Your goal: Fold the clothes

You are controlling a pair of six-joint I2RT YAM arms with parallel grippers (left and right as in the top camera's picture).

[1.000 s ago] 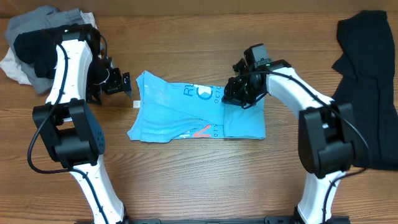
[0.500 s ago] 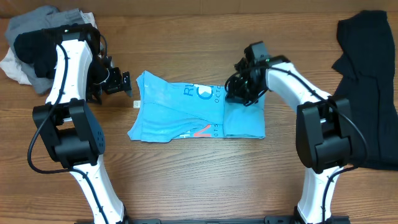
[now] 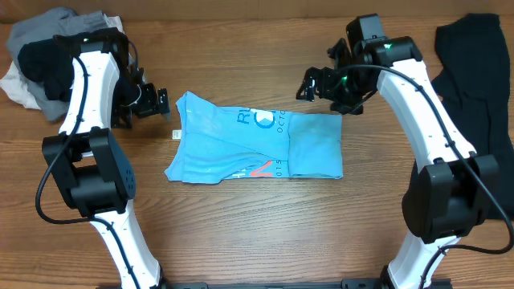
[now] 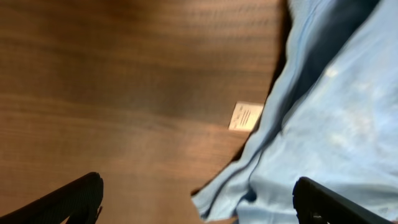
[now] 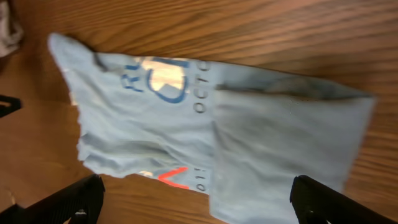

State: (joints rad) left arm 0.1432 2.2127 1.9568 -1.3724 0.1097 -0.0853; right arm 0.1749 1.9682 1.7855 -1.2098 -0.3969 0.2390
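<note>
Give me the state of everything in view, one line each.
blue T-shirt: partly folded, flat on the table, not held
black garment: unfolded, rumpled at the right edge
clothes pile: crumpled heap, far left corner
left gripper: open, empty, beside the T-shirt's left edge
right gripper: open, empty, near the T-shirt's far right corner

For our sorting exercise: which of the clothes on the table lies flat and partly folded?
The blue shirt, mid-table, flat with a layer folded over. The black garment at the right edge is rumpled; the grey pile, far left, is heaped.
</note>
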